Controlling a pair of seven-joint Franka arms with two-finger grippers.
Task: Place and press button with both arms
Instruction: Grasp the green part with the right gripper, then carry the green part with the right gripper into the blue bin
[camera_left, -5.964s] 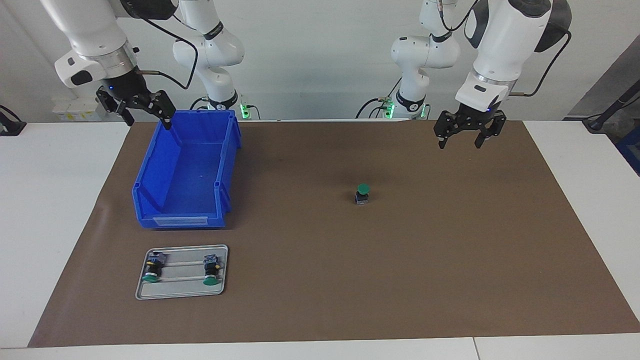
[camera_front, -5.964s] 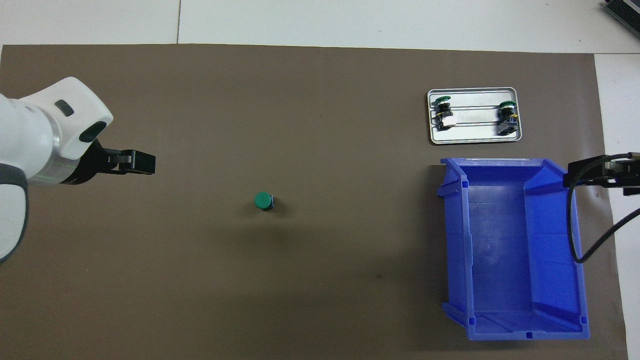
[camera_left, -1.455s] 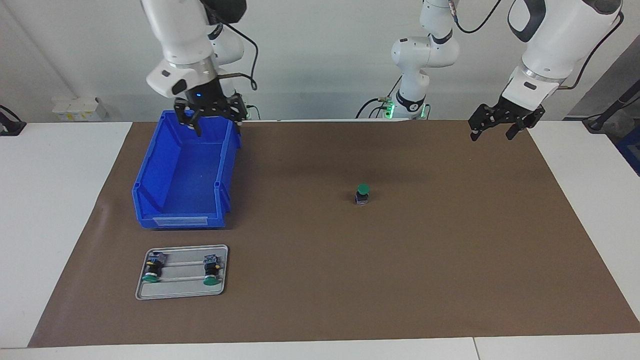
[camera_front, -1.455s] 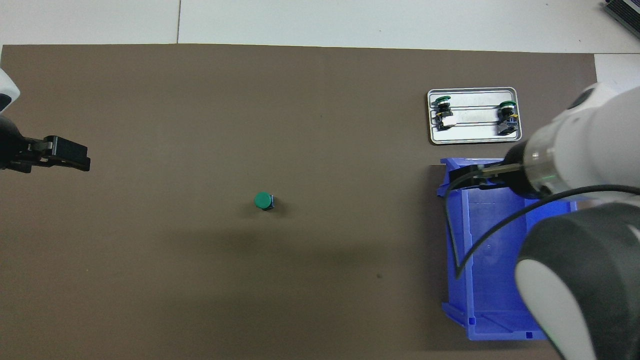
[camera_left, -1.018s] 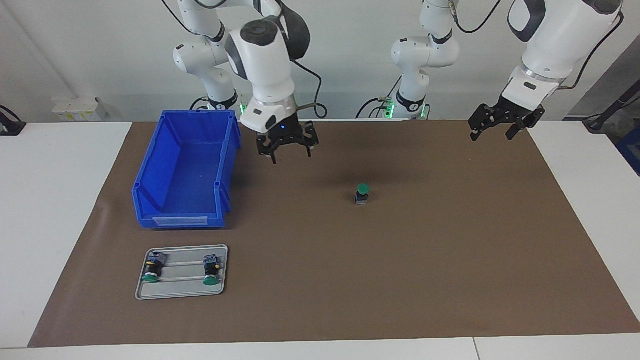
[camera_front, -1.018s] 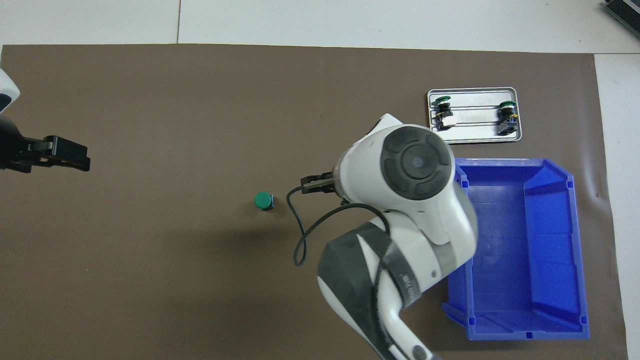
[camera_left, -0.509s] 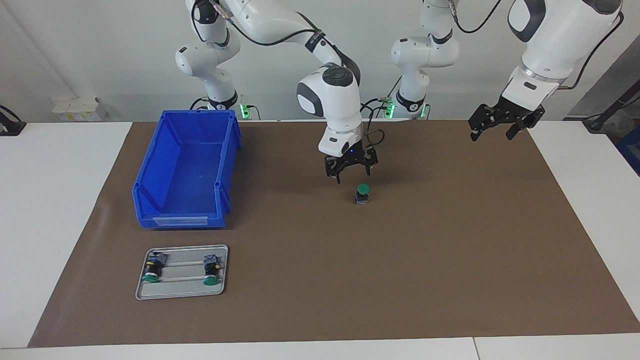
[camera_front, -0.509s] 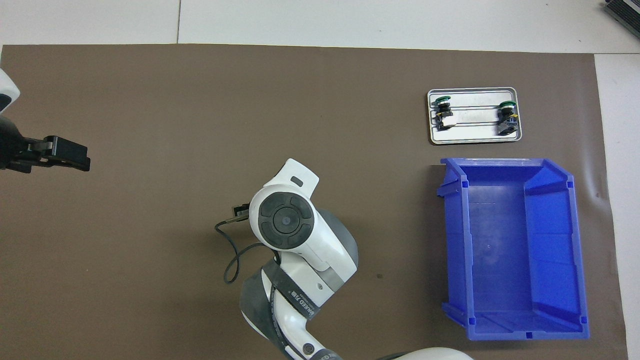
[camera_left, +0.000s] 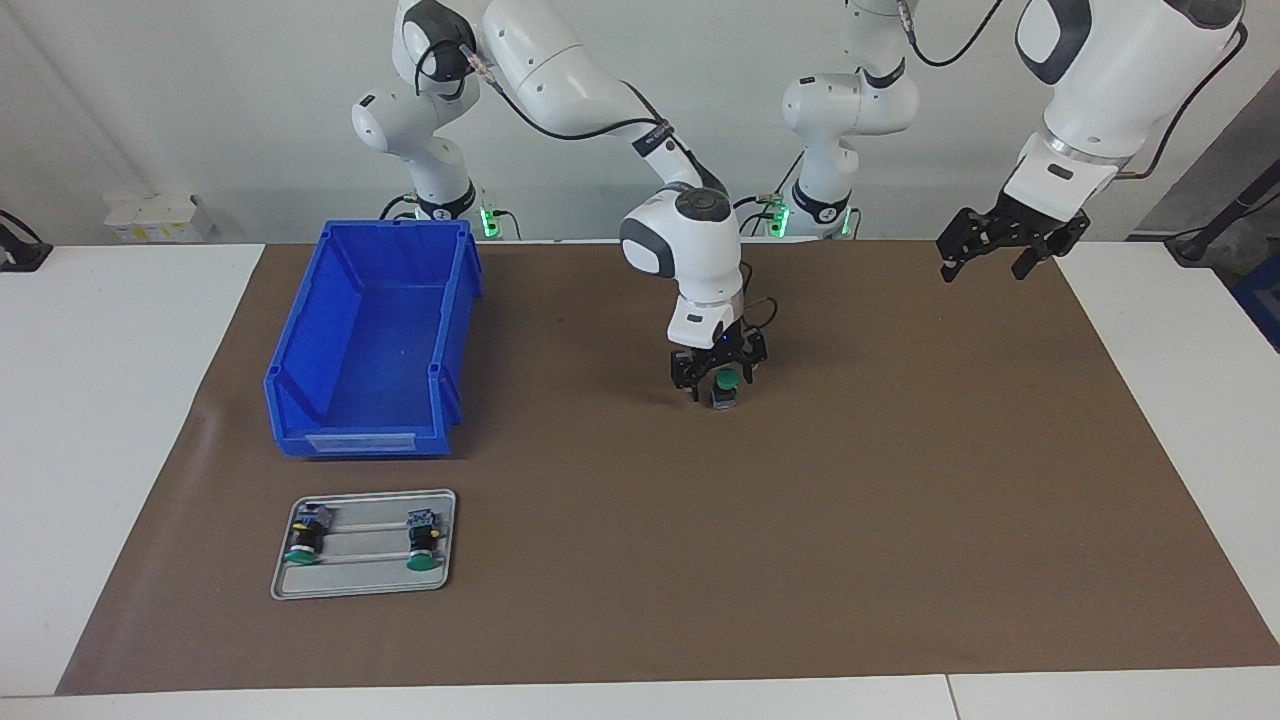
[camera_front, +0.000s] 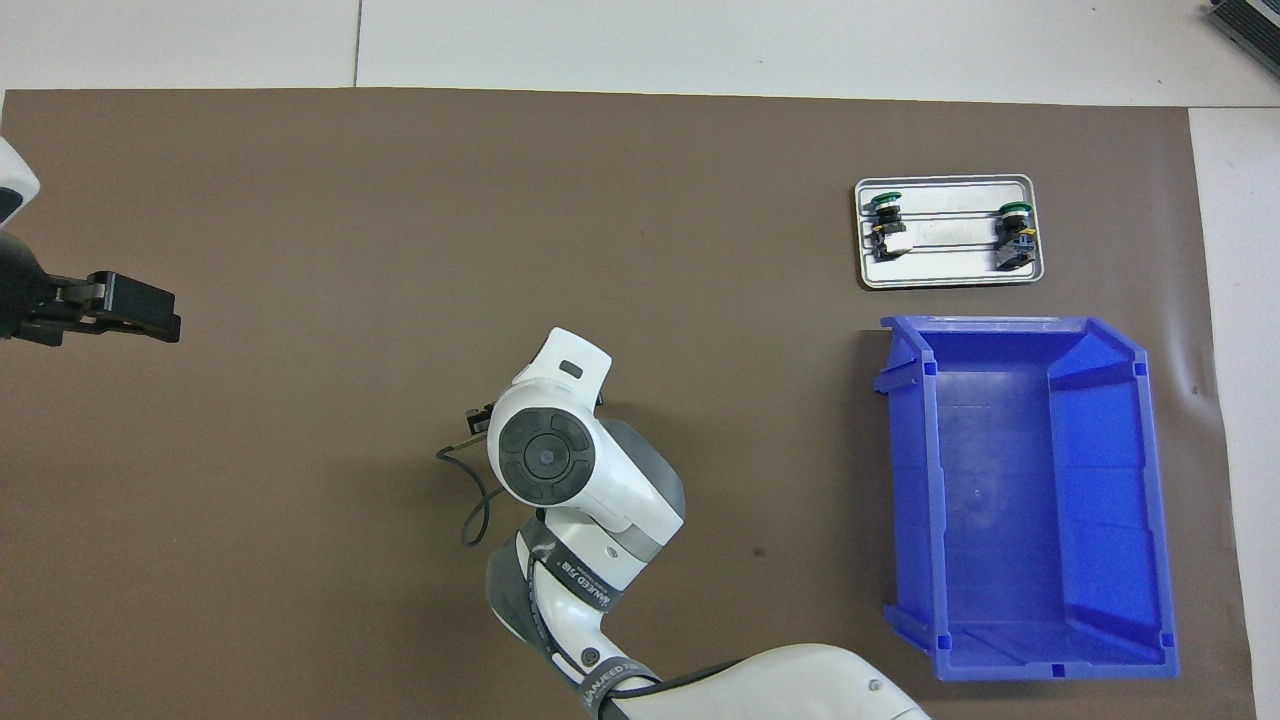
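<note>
Right gripper open astride upright button mid-mat, left gripper open, waiting over mat's edge

The button has a green cap on a black body. The bin is blue, the mat brown, the tray silver.

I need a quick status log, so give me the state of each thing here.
Green-capped black button: upright on mat, between right gripper's open fingers.
Right gripper: open, around button.
Left gripper: open, waiting, holding nothing.
Blue plastic bin: empty.
Metal tray: holds two buttons lying flat.
</note>
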